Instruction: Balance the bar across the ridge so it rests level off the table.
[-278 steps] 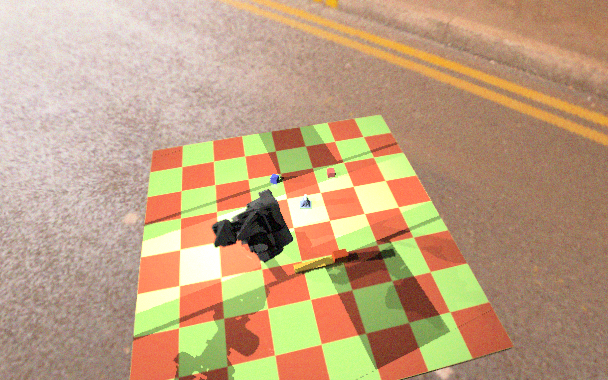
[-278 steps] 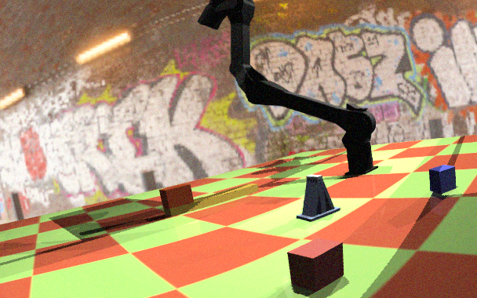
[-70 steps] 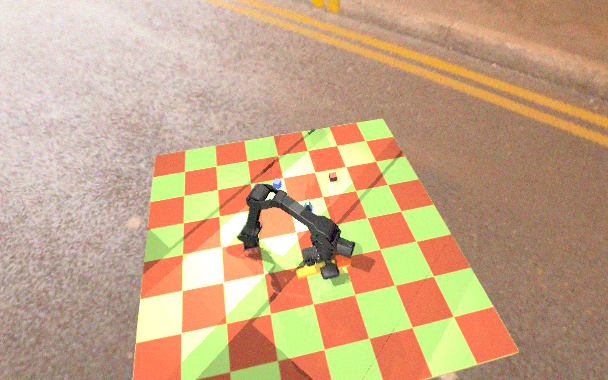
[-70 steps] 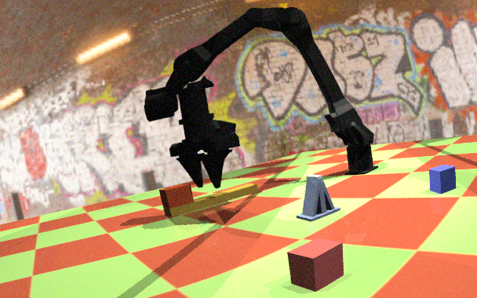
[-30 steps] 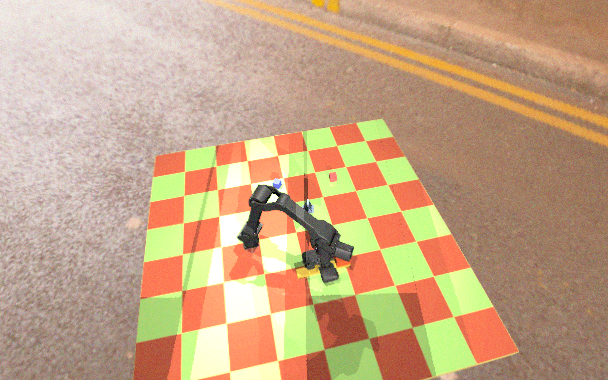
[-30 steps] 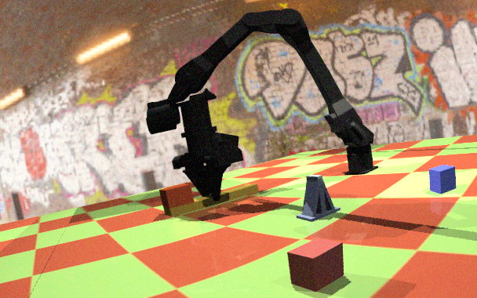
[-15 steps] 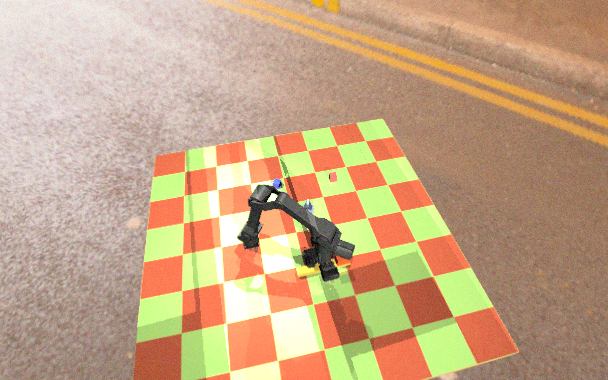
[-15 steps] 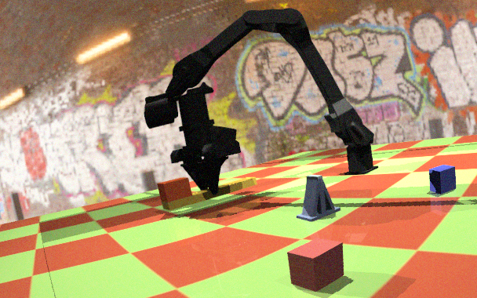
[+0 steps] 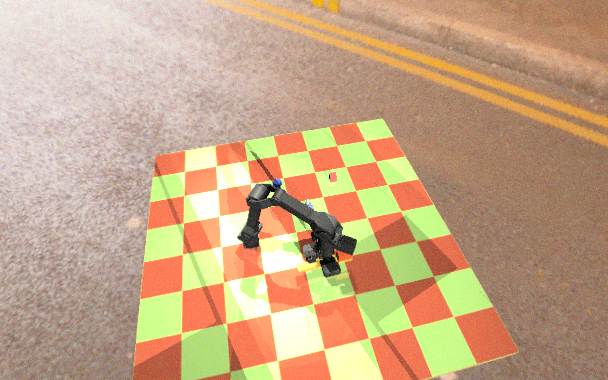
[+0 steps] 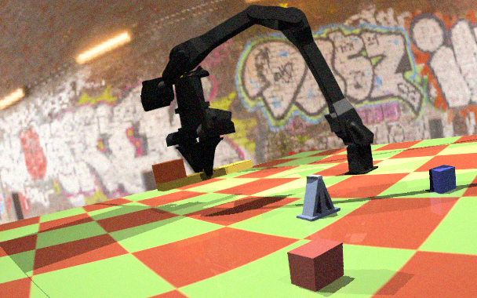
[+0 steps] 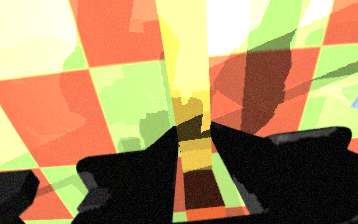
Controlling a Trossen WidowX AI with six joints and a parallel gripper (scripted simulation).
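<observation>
Tool (image 9: 322, 262) (image 10: 209, 175) (image 11: 192, 127) gripping yellow bar (image 9: 306, 267) (image 10: 239, 166) (image 11: 187, 55); wall graffiti (image 10: 355, 72) lettering not clearly legible.

Bar (image 9: 307, 266) (image 10: 239, 167) (image 11: 190, 65), one: yellow, slim, orange-red block on its nine-o'clock end in my exterior view; I had it clamped, raised off the table. Ridge (image 9: 309, 204) (image 10: 312, 200) (image 11: 355, 102), one: blue-grey, A-shaped, upright, near the bar's twelve o'clock from the top.

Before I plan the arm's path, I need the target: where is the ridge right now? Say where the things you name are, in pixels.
In the exterior view, the ridge (image 10: 312, 200) (image 9: 309, 204) stands on the checkered top, between the red cube (image 10: 315, 264) (image 9: 333, 177) and the arm's base (image 10: 358, 171).
</observation>
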